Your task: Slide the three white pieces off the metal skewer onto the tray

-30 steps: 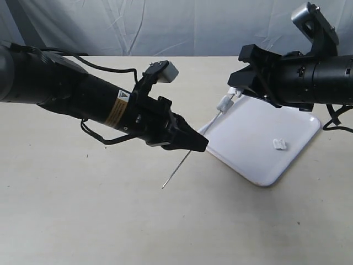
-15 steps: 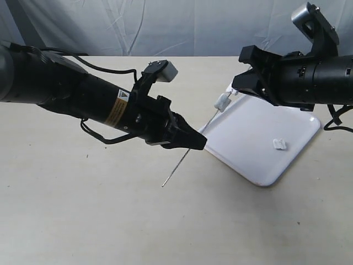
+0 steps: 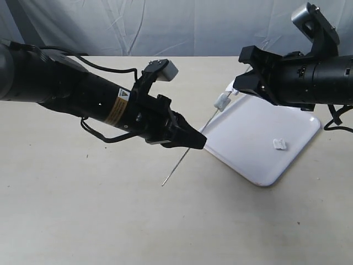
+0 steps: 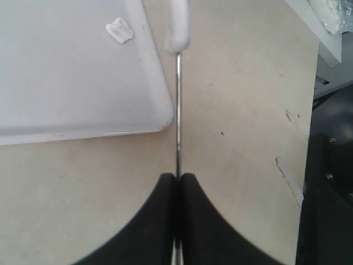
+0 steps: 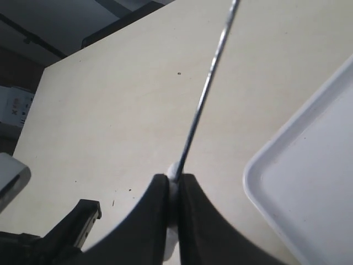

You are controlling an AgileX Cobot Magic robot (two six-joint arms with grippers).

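My left gripper [image 3: 196, 142] [image 4: 178, 176] is shut on the metal skewer [image 3: 187, 154] [image 4: 178, 110], holding it slanted above the table. The rod's upper end points toward the tray [image 3: 259, 138] [image 4: 66, 94]. A white piece [image 3: 222, 101] [image 4: 177, 27] sits near that upper end. My right gripper [image 3: 231, 94] [image 5: 174, 178] is shut on a white piece [image 5: 173, 172] there, with the skewer [image 5: 207, 94] running out from between its fingers. Another white piece [image 3: 280, 144] [image 4: 119, 30] lies loose on the tray.
The tray [image 5: 309, 193] lies on a beige table [image 3: 110, 221], below and to the right of the skewer's top. A grey cloth [image 3: 165, 27] hangs behind the table. The skewer's lower tip [image 3: 163, 185] hangs over bare table.
My right gripper has closed from open onto the white piece at the skewer's upper end. The left gripper and skewer have stayed in place.
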